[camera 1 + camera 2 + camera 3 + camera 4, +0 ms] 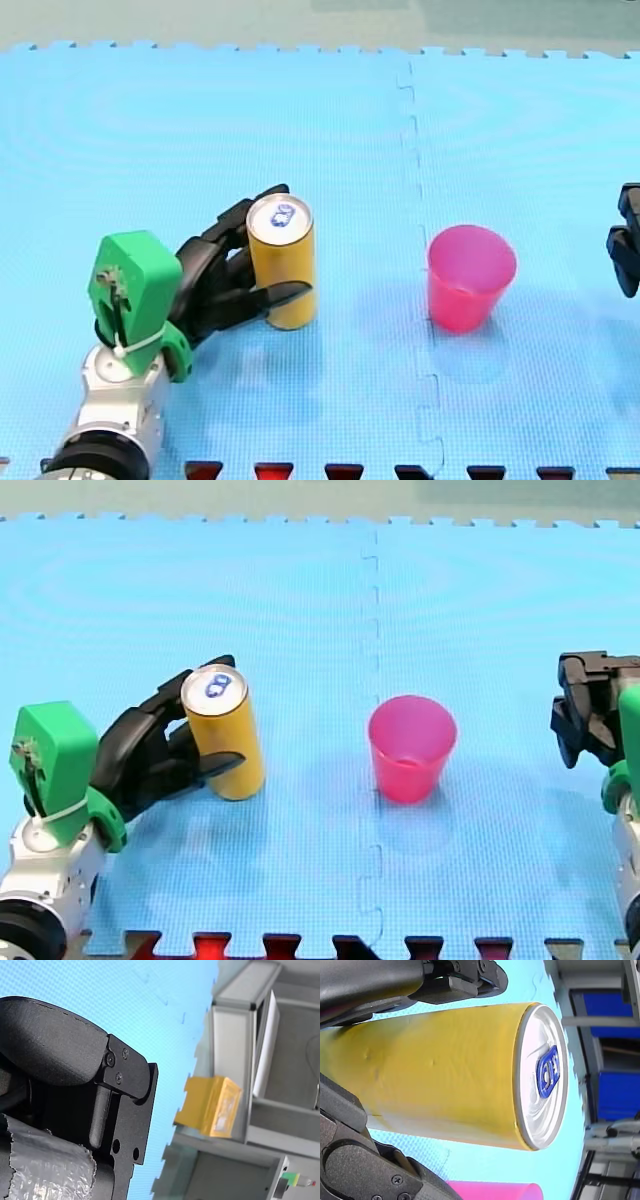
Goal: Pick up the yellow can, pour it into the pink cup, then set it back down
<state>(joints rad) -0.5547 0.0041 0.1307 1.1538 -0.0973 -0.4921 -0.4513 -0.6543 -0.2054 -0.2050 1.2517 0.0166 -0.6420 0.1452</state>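
My left hand (225, 282) is open around the yellow can (283, 265), near the left side of the blue foam mat (200, 130). The thumb (285, 294) crosses the front of the can low down, and the other fingers (240, 215) curl round its far side near the top. The can stands upright with its base on the mat. Its silver lid faces up and carries a blue pull tab (547, 1071). In the second wrist view, which looks along this same hand, black fingers stand open on both sides of the can's yellow wall, and a strip of the pink cup (490, 1191) shows beyond it.

The pink cup (468, 280) stands upright with its mouth open upward, well apart from the can on my right, just past the toothed seam (415, 150) that joins the two mat pieces.

My right hand (588, 708) is at the right edge of the mat, beyond the cup and apart from it. It holds nothing, and I cannot tell how far open it is.
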